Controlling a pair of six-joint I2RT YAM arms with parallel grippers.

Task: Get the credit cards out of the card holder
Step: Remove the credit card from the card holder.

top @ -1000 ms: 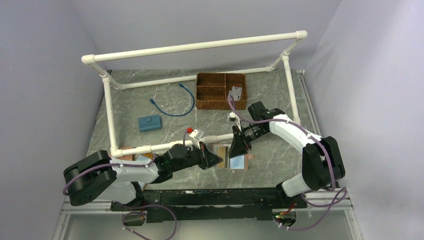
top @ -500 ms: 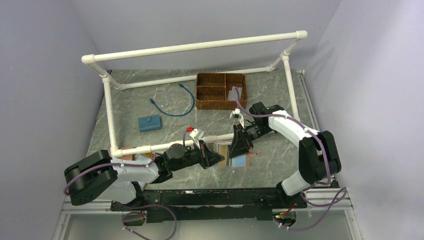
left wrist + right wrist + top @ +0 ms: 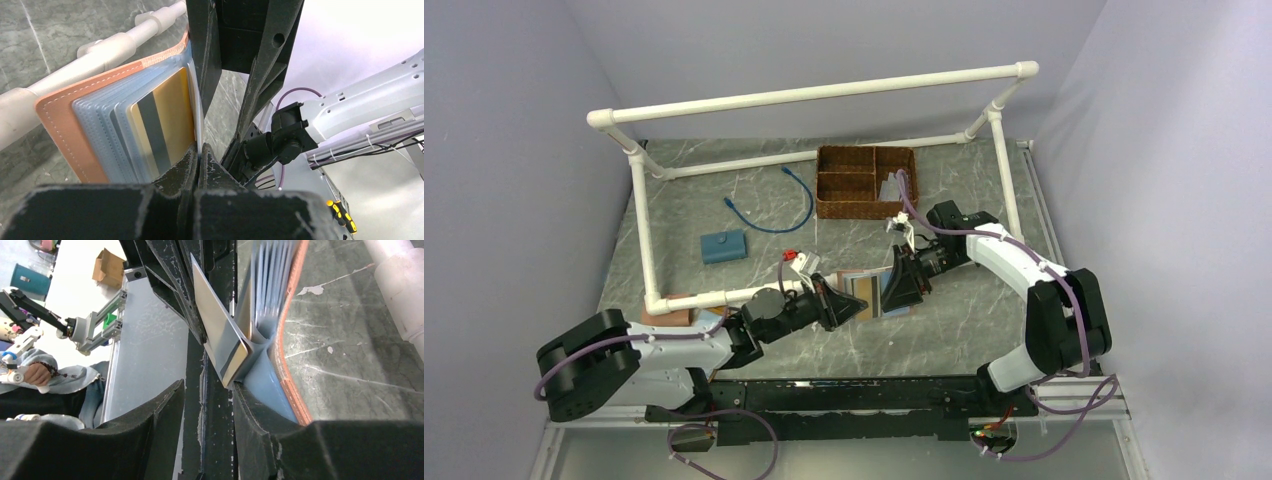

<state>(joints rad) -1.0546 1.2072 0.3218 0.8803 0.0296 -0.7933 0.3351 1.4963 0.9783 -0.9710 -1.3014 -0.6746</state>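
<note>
Tabletop (image 3: 984,320) centre, just in front of white pipe frame (image 3: 724,297): reddish-brown card holder (image 3: 60,130) fanned open btwn both arms. L tool (image 3: 198,155) pinched tight on a clear inner sleeve; R tool (image 3: 207,390) part open at holder's lining, nothing clearly gripped. Yellowish credit card (image 3: 165,120) w/ grey stripe sits in a sleeve.

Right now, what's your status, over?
Left gripper shut on wallet. Right gripper open at yellow card, card not yet out. White pipe close behind wallet.
</note>
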